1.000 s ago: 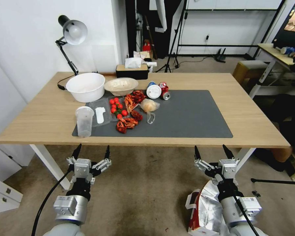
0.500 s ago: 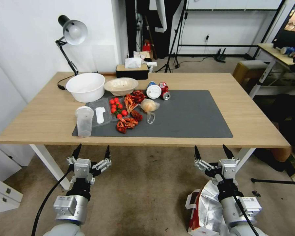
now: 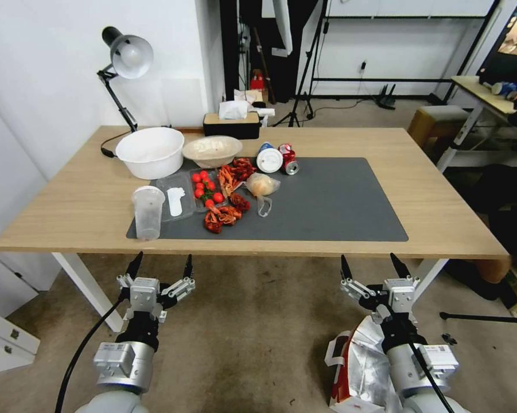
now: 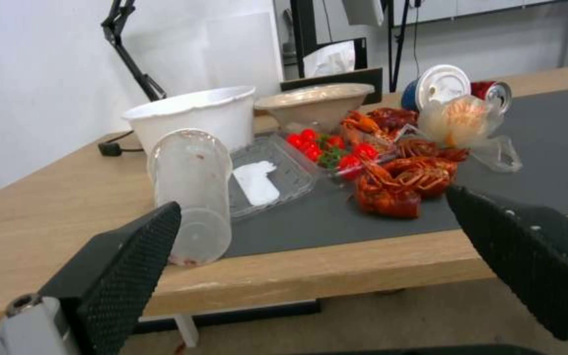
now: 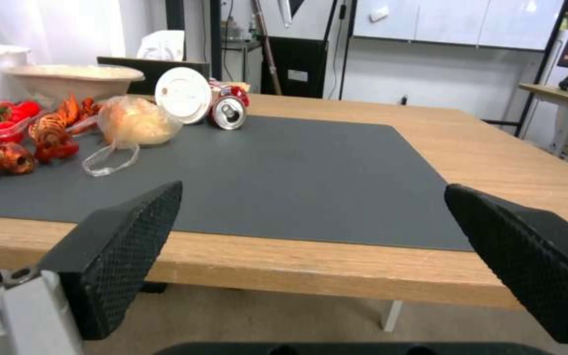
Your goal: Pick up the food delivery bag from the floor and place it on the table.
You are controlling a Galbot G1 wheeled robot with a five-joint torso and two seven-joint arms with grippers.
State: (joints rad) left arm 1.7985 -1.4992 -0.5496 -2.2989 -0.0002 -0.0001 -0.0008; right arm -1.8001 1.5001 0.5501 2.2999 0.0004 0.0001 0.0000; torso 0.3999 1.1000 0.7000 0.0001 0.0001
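The food delivery bag (image 3: pixel 358 367) sits on the beige floor (image 3: pixel 252 327) at the lower right, its foil lining and a red side showing, partly hidden behind my right arm. Above it, my right gripper (image 3: pixel 371 264) is open and empty, just below the table's front edge. My left gripper (image 3: pixel 160 262) is also open and empty, held before the front edge on the left. The light-wood table (image 3: pixel 419 195) with its dark grey mat (image 3: pixel 327 201) stands ahead. In the wrist views, each gripper's black fingers (image 4: pixel 126 261) (image 5: pixel 120 246) stand wide apart facing the table edge (image 5: pixel 337 276).
The mat's left half holds a clear cup (image 3: pixel 147 211), plastic tray (image 3: pixel 150 151), tomatoes (image 3: pixel 206 188), crayfish (image 3: pixel 222 215), a small plastic bag (image 3: pixel 261 185) and cans (image 3: pixel 287 158). A lamp (image 3: pixel 126 57) and tissue box (image 3: pixel 232 123) stand behind. The mat's right half is bare. A cluttered desk (image 3: pixel 488 97) is at right.
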